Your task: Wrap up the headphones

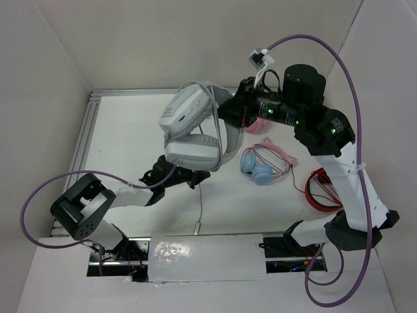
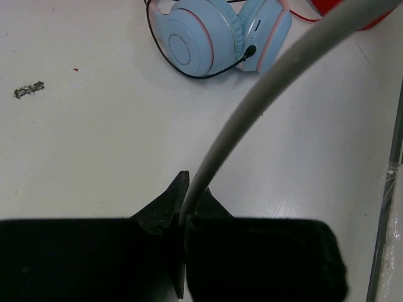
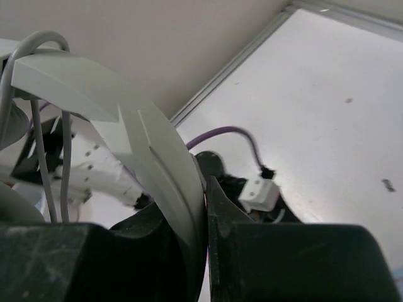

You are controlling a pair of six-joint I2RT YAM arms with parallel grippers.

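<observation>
1. Left claw [image 2: 186, 204] fills the bottom of its wrist view. Its black fingers [image 2: 157, 217] are pressed together on the grey cable [image 2: 252, 107], which rises out of the pinch and curves off to the upper right.
2. Past it, on the white table [image 2: 94, 145], lies a blue pair [image 2: 214, 34] with pink trim and a thin dark lead looped round one cup. A small dark smudge [image 2: 28, 90] marks the table at the left.
3. At the bottom of the other wrist view, the right claw [image 3: 204, 214] pinches the headphones [image 3: 126, 119] by the headband, with the pale band wedged between its two black fingers. Thin grey strands of cable run down at the left edge.
4. From above, the headphones [image 1: 192, 127] are held up over the middle of the table [image 1: 130, 140]. The right claw [image 1: 229, 107] grips the band, and both light-grey cups hang to the left of the grip, one above the other in the view.
5. The left claw [image 1: 179, 175] sits just nearside of the lower cup. From there the cable [image 1: 199, 208] runs toward the near edge and ends in a plug.
6. The blue pair [image 1: 257, 166] lies to the right of the headphones, below the right arm. A red lead [image 1: 319, 189] is coiled farther right, beside that arm. Something pink [image 1: 254, 127] shows just behind the right claw, but what it is cannot be told.
</observation>
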